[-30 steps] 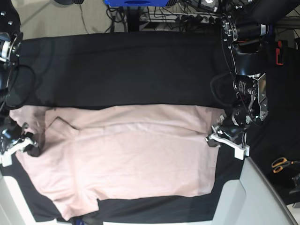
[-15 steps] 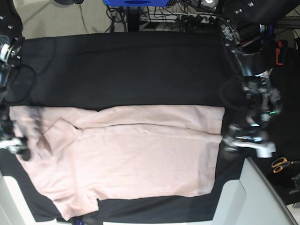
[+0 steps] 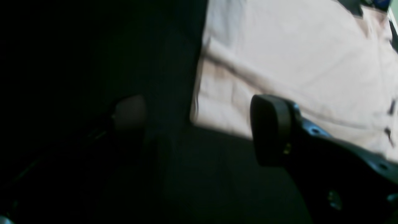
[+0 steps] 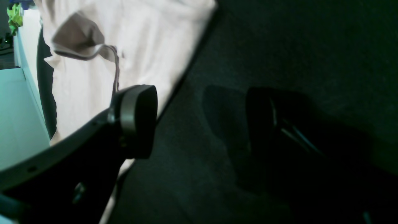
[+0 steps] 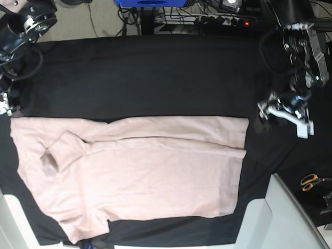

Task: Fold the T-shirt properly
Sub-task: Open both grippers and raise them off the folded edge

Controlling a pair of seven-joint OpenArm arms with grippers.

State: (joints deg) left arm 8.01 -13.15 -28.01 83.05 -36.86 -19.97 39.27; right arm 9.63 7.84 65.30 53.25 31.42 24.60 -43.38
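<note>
Left arm raised off the T-shirt (image 5: 140, 171), right arm down on the black cloth beside it, each pincer spread empty

Black cloth (image 5: 155, 78) covers the table from left to right, lying flat with faint creases; its far edge runs straight across the top of the base view. Orange-handled scissors (image 5: 311, 181) lie at the right edge on a dark surface, just beside a pale grey slanted panel (image 5: 290, 218) at the near right corner. Beyond the far edge: beige floor (image 5: 98, 21), a blue object (image 5: 150, 2) at top centre, and a tangle of dark cables (image 5: 218, 18) with a small red light. Right wrist view: a green item (image 4: 14, 17) at far upper left, blurred.
</note>
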